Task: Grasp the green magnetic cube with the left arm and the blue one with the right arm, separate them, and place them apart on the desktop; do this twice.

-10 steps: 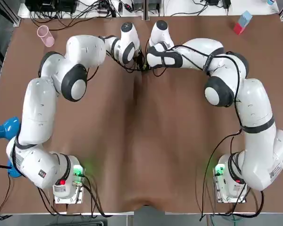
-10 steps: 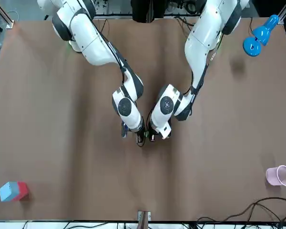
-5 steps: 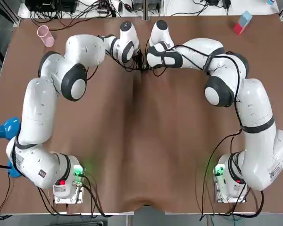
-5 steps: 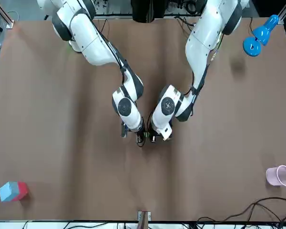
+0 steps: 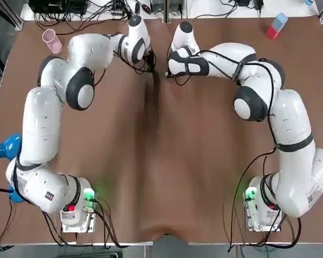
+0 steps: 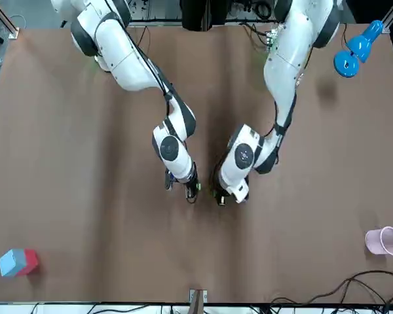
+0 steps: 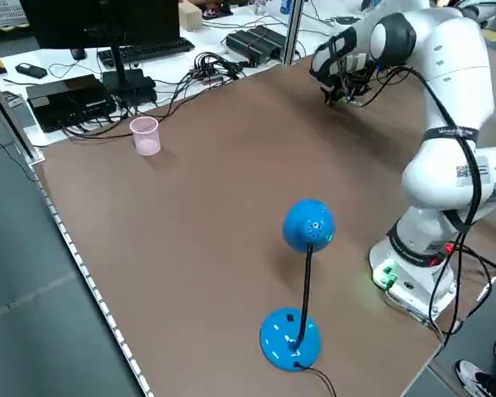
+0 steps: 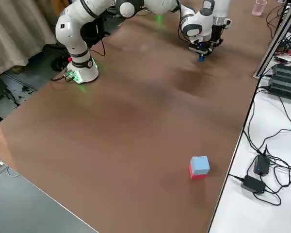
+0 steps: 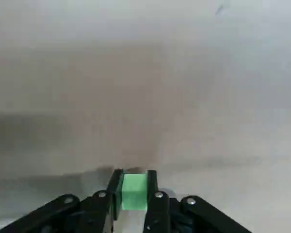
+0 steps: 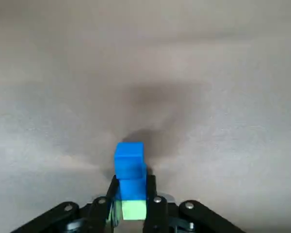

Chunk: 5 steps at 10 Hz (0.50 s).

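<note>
Wrist views show the left gripper clamped on the green cube and the right gripper on the blue cube, near each other low over the desktop; separation seems done, and placing them well apart comes next.

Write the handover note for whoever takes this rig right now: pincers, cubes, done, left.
Left pincer: shut on the green cube, low over the far middle of the desktop.
Right pincer: beside it with a gap, shut on the blue cube; a second green piece sits behind the blue between the fingers.
Done: each pincer carries its own load, so one pull looks made.
Left: set both down apart, then the second round, probably the green piece on the blue.
</note>
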Motion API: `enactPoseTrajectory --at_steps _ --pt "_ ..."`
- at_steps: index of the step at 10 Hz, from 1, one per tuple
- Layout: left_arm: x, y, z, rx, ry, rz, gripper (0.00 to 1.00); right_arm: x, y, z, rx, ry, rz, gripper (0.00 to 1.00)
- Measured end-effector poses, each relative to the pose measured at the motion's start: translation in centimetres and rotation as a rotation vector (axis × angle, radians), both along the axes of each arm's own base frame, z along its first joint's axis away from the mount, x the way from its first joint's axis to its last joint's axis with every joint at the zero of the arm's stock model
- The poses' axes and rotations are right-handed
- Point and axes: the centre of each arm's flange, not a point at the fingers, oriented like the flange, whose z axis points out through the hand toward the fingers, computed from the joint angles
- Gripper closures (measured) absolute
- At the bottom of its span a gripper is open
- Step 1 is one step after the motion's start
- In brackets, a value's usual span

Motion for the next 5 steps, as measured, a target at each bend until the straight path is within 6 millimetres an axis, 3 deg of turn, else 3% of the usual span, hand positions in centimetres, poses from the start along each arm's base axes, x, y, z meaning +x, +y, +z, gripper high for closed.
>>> enactPoseTrajectory --at_steps 2,3,5 --pt "3.5 5.3 2.9 0.001 -0.040 -0.006 0.76 -0.1 0.2 0.1 0.003 0.000 0.002 0.77" --pt "4.5 7.0 3.5 0.000 -0.061 -0.018 0.76 -0.2 0.4 0.1 0.006 0.001 0.004 0.77" --pt "5.1 6.2 3.5 -0.040 -0.166 -0.025 0.74 -0.5 0.8 0.2 0.010 0.004 0.011 0.77"
